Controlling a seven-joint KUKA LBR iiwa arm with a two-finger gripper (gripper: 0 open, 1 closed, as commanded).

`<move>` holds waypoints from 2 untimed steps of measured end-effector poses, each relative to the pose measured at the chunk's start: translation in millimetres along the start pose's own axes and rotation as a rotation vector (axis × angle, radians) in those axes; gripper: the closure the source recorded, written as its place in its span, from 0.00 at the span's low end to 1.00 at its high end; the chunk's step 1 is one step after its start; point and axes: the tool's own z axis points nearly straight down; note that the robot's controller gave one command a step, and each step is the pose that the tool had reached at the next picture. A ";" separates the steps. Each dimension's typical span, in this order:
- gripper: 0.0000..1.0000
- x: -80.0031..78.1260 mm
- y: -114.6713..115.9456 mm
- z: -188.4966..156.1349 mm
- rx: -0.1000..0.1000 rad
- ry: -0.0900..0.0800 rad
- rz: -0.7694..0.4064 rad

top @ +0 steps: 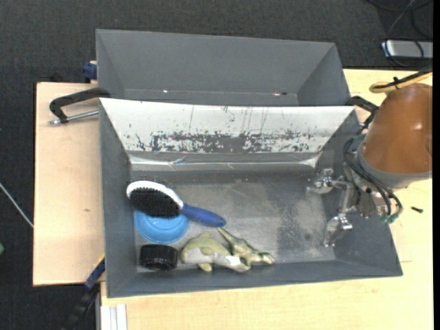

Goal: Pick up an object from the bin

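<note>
My gripper (330, 205) hangs at the right side of the bin, close to the right wall. Its two metal fingers (322, 183) stand apart, open, with bare bin floor between them. The nearest loose thing is an olive toy dinosaur (225, 251), lying on its side near the front wall, well left of the gripper. A hairbrush (159, 200) with a white head, black bristles and a blue handle lies at the front left, resting on a blue round bowl (162, 229).
A small black round object (158, 256) sits in the front left corner beside the dinosaur. The arm with its orange cover reaches in over the right rim. Bare floor stretches between the gripper and the things at the left.
</note>
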 end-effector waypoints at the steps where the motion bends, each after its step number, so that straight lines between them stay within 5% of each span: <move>1: 0.00 -29.5 107.4 64.9 -0.001 -0.002 -0.243; 2: 0.00 -24.5 161.4 54.0 0.001 -0.004 -0.330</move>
